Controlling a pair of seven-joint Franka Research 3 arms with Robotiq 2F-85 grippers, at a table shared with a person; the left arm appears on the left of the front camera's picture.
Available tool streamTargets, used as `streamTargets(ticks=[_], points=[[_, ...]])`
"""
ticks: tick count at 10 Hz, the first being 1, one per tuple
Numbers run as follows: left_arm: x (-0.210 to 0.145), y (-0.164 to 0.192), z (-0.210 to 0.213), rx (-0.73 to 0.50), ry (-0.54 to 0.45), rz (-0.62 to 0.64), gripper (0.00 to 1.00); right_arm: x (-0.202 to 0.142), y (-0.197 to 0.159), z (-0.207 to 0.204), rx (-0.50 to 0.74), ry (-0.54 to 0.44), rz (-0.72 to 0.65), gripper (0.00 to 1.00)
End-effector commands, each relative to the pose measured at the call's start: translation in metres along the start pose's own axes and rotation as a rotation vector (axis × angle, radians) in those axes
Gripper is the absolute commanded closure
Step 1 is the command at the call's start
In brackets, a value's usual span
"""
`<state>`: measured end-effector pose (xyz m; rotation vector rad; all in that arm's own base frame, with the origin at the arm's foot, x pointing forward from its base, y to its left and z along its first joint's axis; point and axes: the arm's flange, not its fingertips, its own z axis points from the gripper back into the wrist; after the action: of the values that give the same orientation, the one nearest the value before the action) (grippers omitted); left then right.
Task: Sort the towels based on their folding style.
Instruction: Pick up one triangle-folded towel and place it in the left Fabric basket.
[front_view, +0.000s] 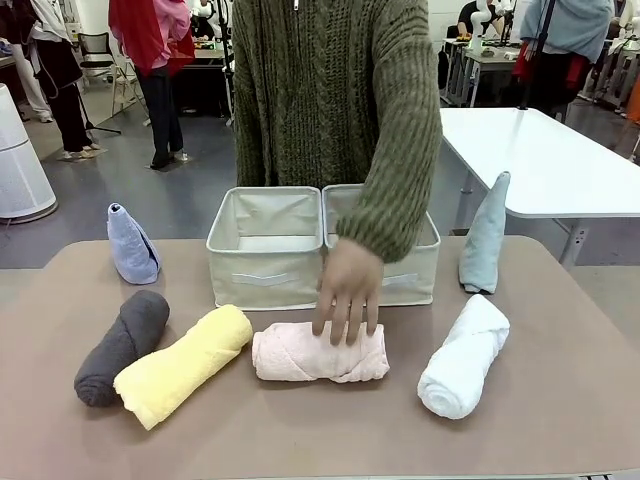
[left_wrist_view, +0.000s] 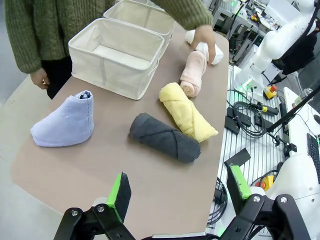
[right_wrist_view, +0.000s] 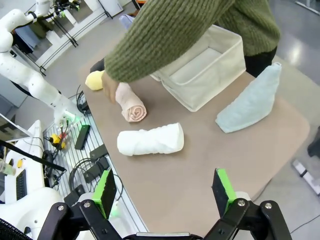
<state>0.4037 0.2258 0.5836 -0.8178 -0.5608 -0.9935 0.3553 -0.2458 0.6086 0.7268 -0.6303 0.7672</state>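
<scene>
On your table (front_view: 560, 400), person's hand (front_view: 348, 290) on the pink rolled towel (front_view: 300, 360) before two beige bins (front_view: 262, 270), grey roll (front_view: 120, 345), yellow roll (front_view: 185, 365), white roll (front_view: 462, 358) alongside, your left gripper (left_wrist_view: 179, 187) and right gripper (right_wrist_view: 164, 186) spread, empty.

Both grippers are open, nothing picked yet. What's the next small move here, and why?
Probably ease the left gripper down toward the dark grey roll: it lies on that arm's side of the table, well apart from the person's hand, which rests on the pink roll. I'd leave the pink one alone until that hand lifts.
</scene>
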Motion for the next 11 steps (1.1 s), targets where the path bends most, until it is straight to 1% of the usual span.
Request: streamTargets(ticks=[1,5,6,7,9,10,11], points=[[-0.001,0.0,0.001,0.003,-0.006,0.001,0.0,0.001,-0.001,-0.001,0.015,-0.028,0.017,0.0],[-0.001,0.0,0.001,0.003,-0.006,0.001,0.0,0.001,-0.001,-0.001,0.015,-0.028,0.017,0.0],[-0.001,0.0,0.001,0.003,-0.006,0.001,0.0,0.001,0.0,0.0,0.002,-0.002,0.001,0.0],[-0.001,0.0,0.001,0.003,-0.006,0.001,0.0,-0.001,0.005,0.007,0.016,-0.06,0.051,0.0],[-0.001,0.0,0.001,0.003,-0.006,0.001,0.0,-0.001,-0.002,0.017,0.137,-0.182,0.058,0.0],[-0.001,0.0,0.001,0.003,-0.006,0.001,0.0,-0.003,-0.003,0.02,0.196,-0.217,0.067,0.0],[-0.001,0.0,0.001,0.003,-0.006,0.001,0.0,-0.006,-0.005,0.019,0.224,-0.226,0.064,0.0]])
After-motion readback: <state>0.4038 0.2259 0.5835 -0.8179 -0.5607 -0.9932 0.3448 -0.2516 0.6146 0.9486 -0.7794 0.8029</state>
